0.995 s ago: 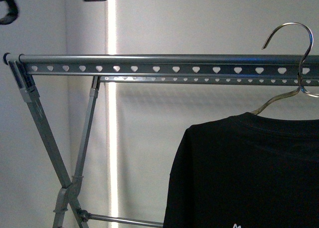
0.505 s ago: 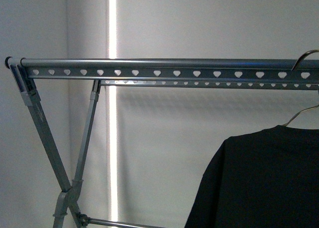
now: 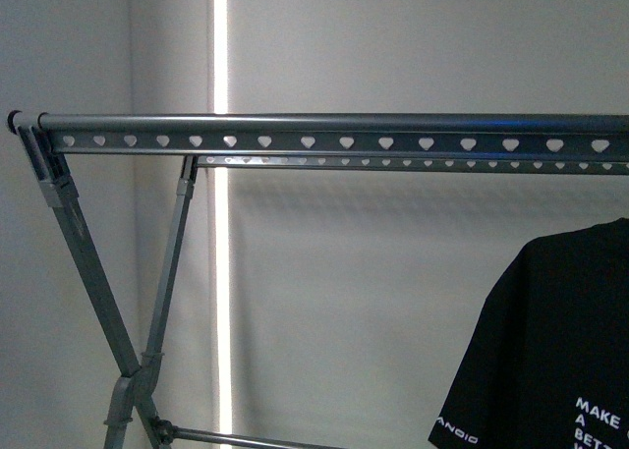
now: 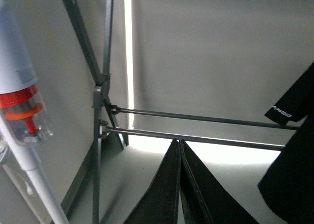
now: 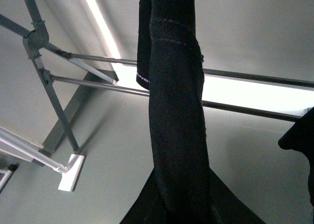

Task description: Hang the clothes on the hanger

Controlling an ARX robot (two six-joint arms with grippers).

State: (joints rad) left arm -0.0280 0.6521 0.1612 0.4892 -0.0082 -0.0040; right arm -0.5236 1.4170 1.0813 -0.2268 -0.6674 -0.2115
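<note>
Pale grey wall (image 3: 393,36) behind everything, split by one bright vertical strip of light (image 3: 220,46).

Rack (image 3: 334,135): long grey metal rail running level across the front view, punched with a row of heart-shaped holes. Second rail just behind it, same holes. Slanted legs (image 3: 88,272) cross low at the left end, with a thin brace bar running off from the crossing.

Shirt (image 3: 560,351): black, short-sleeved, at the right edge of the front view, below the rails and apart from them. Small white text on the sleeve hem, larger white lettering on the body, the latter cut off by the frame edge. What it hangs from is out of frame.

Left wrist view: rack legs and two lower bars, shirt sleeve (image 4: 289,101) to one side, white stick vacuum (image 4: 22,111) with a red-orange band beside the legs. Left claw (image 4: 179,185): two dark fingers meeting in a point, clenched, nothing between them.

Right wrist view: shirt fabric (image 5: 176,116) hangs in a thick twisted column straight across the lens. Right claw (image 5: 186,204) is mostly behind it; cannot tell whether it grips the cloth.
</note>
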